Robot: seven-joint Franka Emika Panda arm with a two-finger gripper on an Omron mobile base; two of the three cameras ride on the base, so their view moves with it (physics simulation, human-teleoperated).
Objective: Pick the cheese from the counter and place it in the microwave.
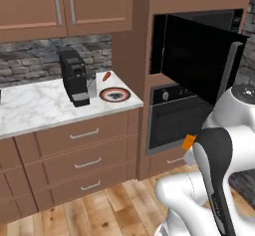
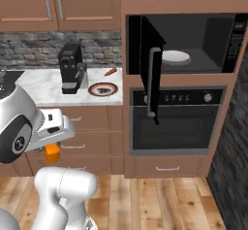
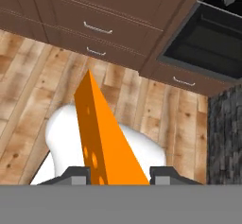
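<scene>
already the pick looks done: the cheese (image 3: 101, 138) sits between the two dark finger tips of the gripper (image 3: 119, 175), which is clamped on its lower end, and the orange wedge juts away from the hand over the wooden floor (image 3: 33, 81). in the hand view its holed face shows to the left and the plain orange face to the right. from the left base view the cheese (image 1: 188, 142) appears as a small orange patch beside the arm, low and in front of the oven (image 1: 172, 118); from the right base view it (image 2: 52, 152) hangs under the white hand, level with the drawers (image 2: 92, 122) and below the level of the counter (image 2: 46, 86).

farther off, the counter carries a black coffee machine (image 2: 71, 69), a dark plate with a red rim (image 2: 102, 89) and a thin red-orange stick (image 2: 111, 72) near the wall. none of these matters to the job.

beyond and to the right, the microwave (image 2: 193, 42) stands with its door (image 2: 151, 61) swung wide, and the white round plate (image 2: 175, 57) lies bare inside the dark cavity. so the opening is ready.

what is left, as i judge it, is the whole carry: the wedge is held low and well apart from the cavity, so it must be raised above the oven, brought past the open door's edge, set down inside and let go.
</scene>
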